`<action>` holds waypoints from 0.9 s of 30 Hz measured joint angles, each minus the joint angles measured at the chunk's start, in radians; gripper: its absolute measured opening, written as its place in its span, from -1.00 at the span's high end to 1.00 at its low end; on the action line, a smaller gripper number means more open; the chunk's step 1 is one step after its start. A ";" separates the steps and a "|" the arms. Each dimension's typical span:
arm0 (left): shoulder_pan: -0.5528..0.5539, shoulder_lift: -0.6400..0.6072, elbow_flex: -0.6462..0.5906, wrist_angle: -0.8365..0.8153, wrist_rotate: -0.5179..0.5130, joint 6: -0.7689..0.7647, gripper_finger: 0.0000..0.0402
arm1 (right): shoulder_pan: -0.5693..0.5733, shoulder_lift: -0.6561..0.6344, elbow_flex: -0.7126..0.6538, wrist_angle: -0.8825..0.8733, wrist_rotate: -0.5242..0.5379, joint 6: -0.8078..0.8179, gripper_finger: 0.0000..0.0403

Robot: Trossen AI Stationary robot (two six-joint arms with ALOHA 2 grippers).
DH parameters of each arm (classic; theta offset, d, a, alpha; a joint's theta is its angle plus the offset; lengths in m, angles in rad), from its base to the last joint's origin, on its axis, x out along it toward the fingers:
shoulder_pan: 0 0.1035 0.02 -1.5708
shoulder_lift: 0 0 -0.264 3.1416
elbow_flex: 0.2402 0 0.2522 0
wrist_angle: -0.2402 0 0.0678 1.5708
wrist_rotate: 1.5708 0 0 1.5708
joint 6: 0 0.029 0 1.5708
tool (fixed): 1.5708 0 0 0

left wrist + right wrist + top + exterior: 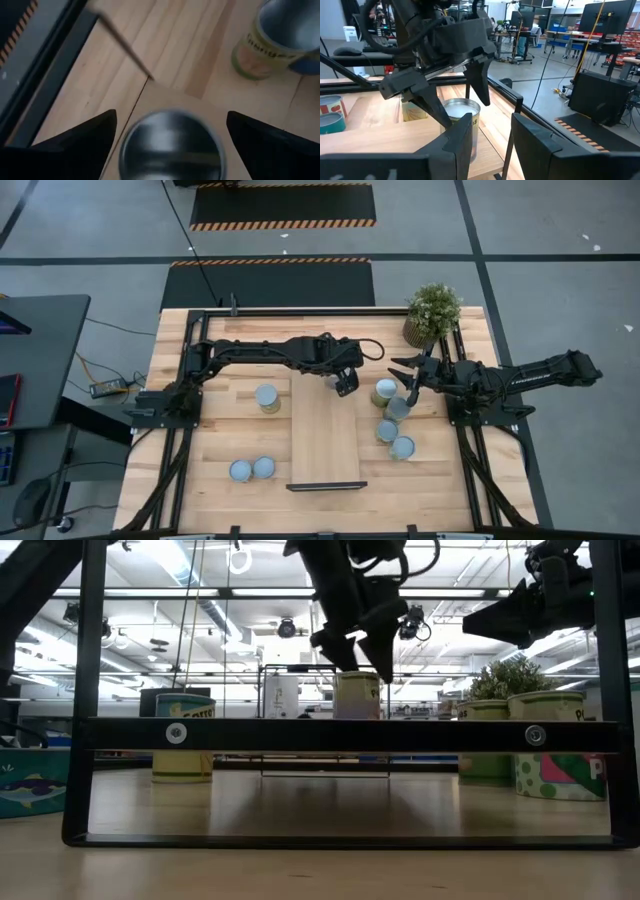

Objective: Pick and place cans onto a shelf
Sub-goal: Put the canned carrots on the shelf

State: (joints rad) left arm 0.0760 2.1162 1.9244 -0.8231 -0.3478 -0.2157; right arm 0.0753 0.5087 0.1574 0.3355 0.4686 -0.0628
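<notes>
- Starting at the table's near end, a pair of cans (252, 469) stands side by side on the tabletop, just left of the shelf (325, 445).
- Right of the shelf, four cans (397, 409) make a loose string, with the right gripper (408, 380) at its far end, fingers spread and holding nothing.
- A lone can (267, 397) stands left of the shelf, farther back.
- At the shelf's far right corner stands one can (461, 117). The left gripper (345, 383) hangs over it, fingers parted to either side of the top and not touching.
- Count: eight cans, one on the shelf and seven on the table; one shelf; one potted plant (433, 312) at the far right corner.
- Handling, as a judgement: stiff metal and smooth, so likely slippery. Grip squarely across the round side wall, below the rim, and keep it upright.
</notes>
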 joint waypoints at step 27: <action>-0.187 -0.149 -0.085 -0.417 -0.048 -0.119 -0.72 | 0.001 0.035 0.000 -0.001 -0.026 0.011 0.29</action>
State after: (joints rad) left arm -0.1111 1.9676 1.8389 -1.2405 -0.3960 -0.3351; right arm 0.0761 0.5438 0.1574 0.3345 0.4422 -0.0517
